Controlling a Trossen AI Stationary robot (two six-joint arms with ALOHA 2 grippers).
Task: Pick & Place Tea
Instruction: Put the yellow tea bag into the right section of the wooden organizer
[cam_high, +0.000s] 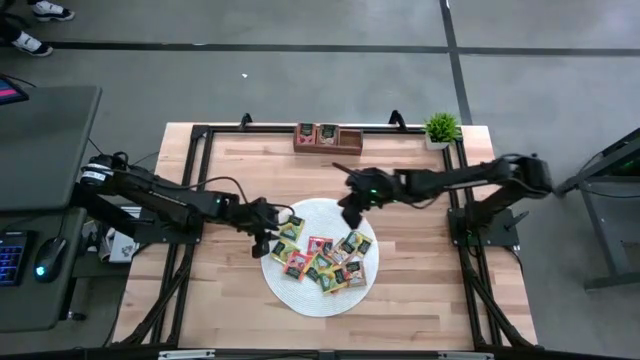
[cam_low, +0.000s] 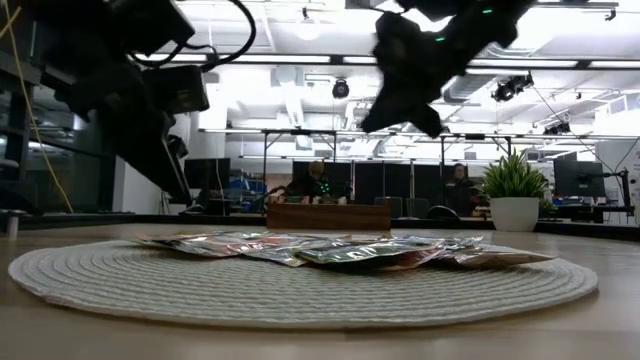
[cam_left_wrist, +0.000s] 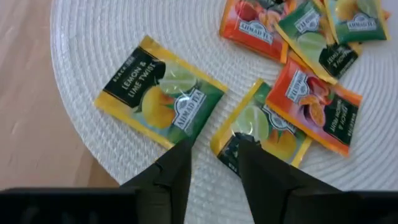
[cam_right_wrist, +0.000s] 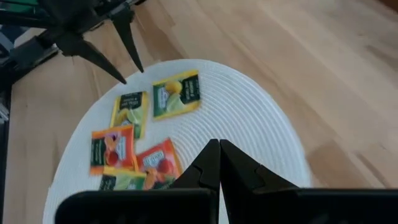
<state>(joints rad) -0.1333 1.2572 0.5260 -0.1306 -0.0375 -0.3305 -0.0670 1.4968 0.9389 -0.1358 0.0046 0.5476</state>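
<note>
The tea packets (cam_high: 322, 258) lie heaped on the round white woven mat (cam_high: 300, 300) near the table's (cam_high: 420, 300) front edge. The left gripper (cam_left_wrist: 214, 163) hovers narrowly parted over the mat's left rim, holding nothing. The right gripper (cam_right_wrist: 219, 163), fingers pressed together and empty, hangs above the mat's far edge.

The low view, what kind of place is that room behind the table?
Probably an open-plan lab or office workspace: exposed ceiling ducts and strip lights, rows of desks with monitors, and people seated behind the table. The high view adds a keyboard beside the table.
</note>
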